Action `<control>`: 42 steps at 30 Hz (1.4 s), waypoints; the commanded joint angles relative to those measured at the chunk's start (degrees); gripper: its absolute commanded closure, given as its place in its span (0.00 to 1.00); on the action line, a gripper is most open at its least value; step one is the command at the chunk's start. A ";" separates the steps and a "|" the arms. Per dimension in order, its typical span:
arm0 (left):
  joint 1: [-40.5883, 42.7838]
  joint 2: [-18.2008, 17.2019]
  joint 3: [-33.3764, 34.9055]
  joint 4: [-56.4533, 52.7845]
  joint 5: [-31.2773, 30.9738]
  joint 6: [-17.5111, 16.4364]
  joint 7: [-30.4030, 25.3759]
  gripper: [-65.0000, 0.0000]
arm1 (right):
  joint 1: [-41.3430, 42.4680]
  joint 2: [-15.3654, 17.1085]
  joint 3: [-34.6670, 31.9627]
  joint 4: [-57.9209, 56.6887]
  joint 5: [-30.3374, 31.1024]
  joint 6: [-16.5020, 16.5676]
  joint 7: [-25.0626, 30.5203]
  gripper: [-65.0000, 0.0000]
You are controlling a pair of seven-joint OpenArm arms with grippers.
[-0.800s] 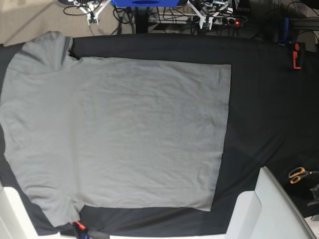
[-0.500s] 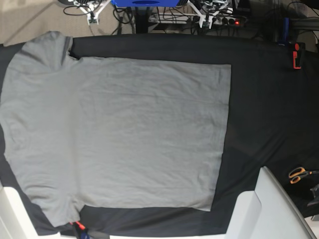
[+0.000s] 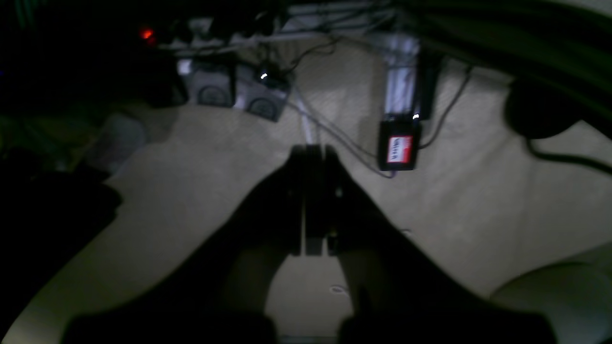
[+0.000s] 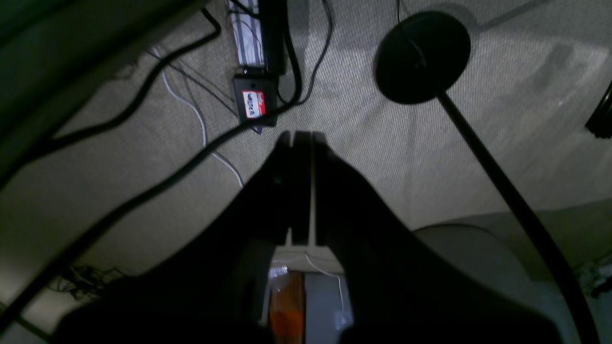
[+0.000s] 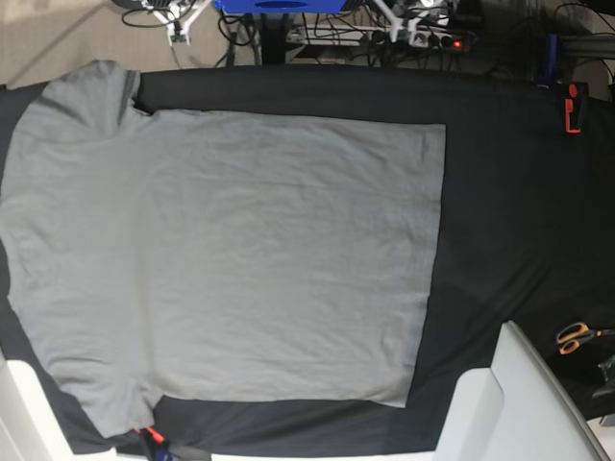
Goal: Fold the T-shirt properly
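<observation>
With the grey T-shirt [image 5: 226,264] flat and unfolded, hem at 3 o'clock, both clenched, empty grippers, left gripper [image 3: 313,203] and right gripper [image 4: 301,184], should open before pinching one side's sleeve end and hem corner.

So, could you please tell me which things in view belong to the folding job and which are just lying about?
Belongs to the job:
- T-shirt, spread flat
- black cloth sheet beneath it
- left gripper, shut, holding nothing
- right gripper, shut, holding nothing

Just lying about:
- orange-handled scissors
- red clamp
- floor cables
</observation>
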 commanded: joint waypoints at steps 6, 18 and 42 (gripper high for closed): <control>1.95 -1.00 -0.08 3.06 0.08 0.28 -0.51 1.00 | -1.56 0.88 0.32 0.06 0.19 -0.38 -0.12 1.00; 12.23 -4.52 -0.08 21.96 0.08 0.28 -0.42 1.00 | -10.35 2.55 15.61 13.95 -0.08 -0.47 -2.58 1.00; 28.76 -8.65 -0.08 70.14 -1.33 0.10 0.20 1.00 | -31.80 -3.51 39.88 93.42 16.98 19.13 -28.78 0.99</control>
